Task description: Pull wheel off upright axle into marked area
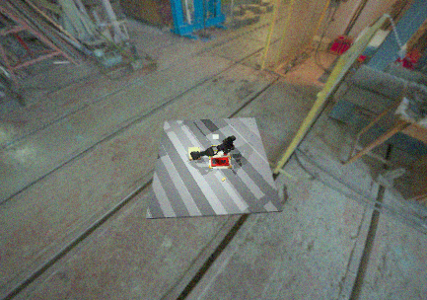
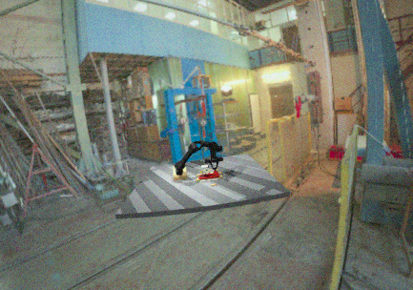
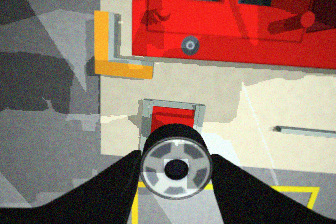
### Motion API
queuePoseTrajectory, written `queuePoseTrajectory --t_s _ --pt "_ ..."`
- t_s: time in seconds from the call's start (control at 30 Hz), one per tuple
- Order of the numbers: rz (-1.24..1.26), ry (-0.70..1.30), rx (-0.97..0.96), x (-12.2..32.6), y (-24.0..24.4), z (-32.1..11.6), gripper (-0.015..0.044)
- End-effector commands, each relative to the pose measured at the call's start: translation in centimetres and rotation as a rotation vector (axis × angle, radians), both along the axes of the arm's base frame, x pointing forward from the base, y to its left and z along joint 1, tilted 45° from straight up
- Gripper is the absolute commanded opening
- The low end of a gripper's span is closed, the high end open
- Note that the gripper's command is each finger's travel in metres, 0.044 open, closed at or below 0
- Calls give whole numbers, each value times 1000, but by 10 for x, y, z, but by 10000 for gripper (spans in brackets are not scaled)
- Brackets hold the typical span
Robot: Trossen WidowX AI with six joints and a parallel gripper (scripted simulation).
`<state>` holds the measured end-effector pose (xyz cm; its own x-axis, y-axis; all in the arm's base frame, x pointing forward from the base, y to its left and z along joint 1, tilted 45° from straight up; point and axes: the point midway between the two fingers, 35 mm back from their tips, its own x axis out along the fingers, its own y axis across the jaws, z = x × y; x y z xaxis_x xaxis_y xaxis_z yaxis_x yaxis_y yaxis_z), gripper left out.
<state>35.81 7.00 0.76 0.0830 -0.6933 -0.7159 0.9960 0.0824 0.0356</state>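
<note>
A black-tyred wheel (image 3: 175, 131) with a pale spoked face and dark centre hole shows in the wrist view. My gripper (image 3: 175, 158) (image 2: 215, 166) is shut on it, one finger at each side. In the wrist view the wheel overlaps the cream board's lower edge and the top line of a yellow outline (image 3: 294, 189) on the table; its height above them is hard to tell. A small grey round fitting lies on the red part above it; whether this is the axle I cannot tell. The wheel is too small to make out in the top and exterior views.
A red block (image 3: 214, 47) (image 2: 209, 176) sits on the cream board (image 3: 121, 135), with an orange corner bracket (image 3: 102, 42) beside it. A grey frame (image 3: 200, 116) holding a red piece is just behind the wheel. A grey rod (image 3: 309, 131) lies to the right. The striped table (image 1: 176, 197) (image 2: 165, 202) surrounds these.
</note>
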Motion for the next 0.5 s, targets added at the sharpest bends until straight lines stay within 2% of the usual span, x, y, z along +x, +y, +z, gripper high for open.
queuePoseTrajectory --t_s 0.0,0.47 --pt "5 -3 3 -1 5 3 0" --pt "7 -4 3 -1 8 6 0"
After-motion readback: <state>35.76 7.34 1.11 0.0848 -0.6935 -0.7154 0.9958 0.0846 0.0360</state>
